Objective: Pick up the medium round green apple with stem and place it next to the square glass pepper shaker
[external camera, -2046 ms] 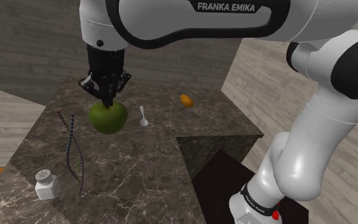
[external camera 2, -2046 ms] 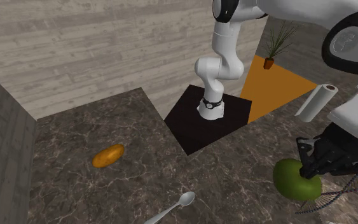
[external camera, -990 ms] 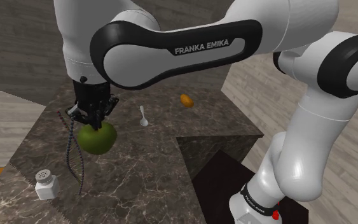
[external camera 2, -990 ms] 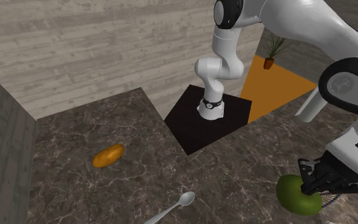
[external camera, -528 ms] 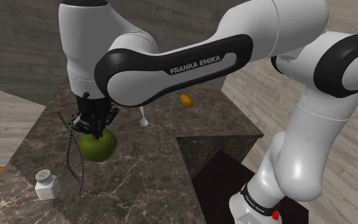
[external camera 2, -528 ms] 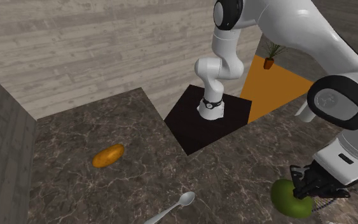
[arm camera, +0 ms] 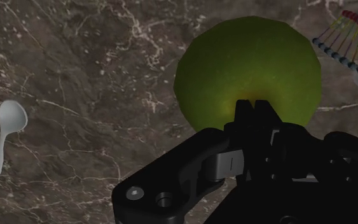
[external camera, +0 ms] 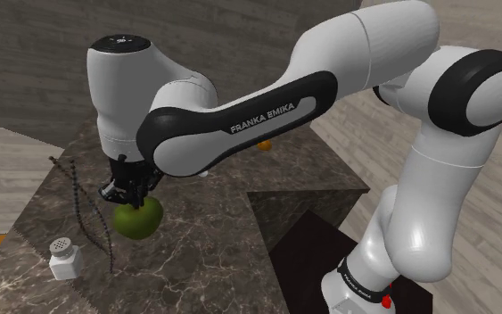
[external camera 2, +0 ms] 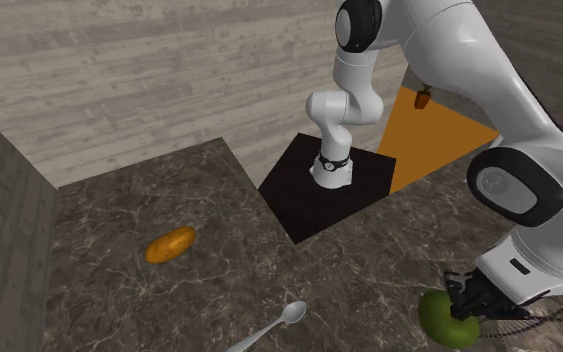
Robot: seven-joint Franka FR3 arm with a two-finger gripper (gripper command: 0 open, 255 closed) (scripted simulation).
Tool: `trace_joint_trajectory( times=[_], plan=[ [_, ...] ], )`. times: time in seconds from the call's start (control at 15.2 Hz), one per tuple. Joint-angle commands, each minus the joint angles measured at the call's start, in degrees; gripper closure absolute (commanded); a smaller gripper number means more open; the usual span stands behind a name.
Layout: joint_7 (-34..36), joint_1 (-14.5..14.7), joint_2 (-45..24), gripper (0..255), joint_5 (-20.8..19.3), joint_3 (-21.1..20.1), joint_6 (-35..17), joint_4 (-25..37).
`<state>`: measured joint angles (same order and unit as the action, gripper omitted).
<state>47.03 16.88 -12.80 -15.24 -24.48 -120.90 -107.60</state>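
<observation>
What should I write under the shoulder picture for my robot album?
A white robot arm's black gripper holds a green apple near the white shaker on a dark marbled counter.

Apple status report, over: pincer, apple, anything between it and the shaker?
Pincer shut on green apple at its top. Apple short of white shaker. Beaded helix strand lies between them.
</observation>
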Motion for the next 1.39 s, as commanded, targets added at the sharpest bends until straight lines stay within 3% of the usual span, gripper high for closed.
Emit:
trace_joint_trajectory(
  times=[0.0, 0.53, 0.59, 0.92, 1.19, 1.32],
  plan=[
    [0.35, 0.03, -0.44, 255, -0.38, 0.11, -1.19, -0.78],
    [0.35, 0.03, -0.44, 255, -0.38, 0.11, -1.19, -0.78],
    [0.35, 0.03, -0.44, 0, -0.38, 0.11, -1.19, -0.78],
    [0.35, 0.03, -0.45, 0, -0.39, 0.11, -1.19, -0.78],
    [-0.99, 0.1, 2.49, 0, 1.69, -0.64, 5.04, 2.89],
    [-0.99, 0.09, 2.5, 0, 1.7, -0.65, 5.03, 2.88]
  ],
)
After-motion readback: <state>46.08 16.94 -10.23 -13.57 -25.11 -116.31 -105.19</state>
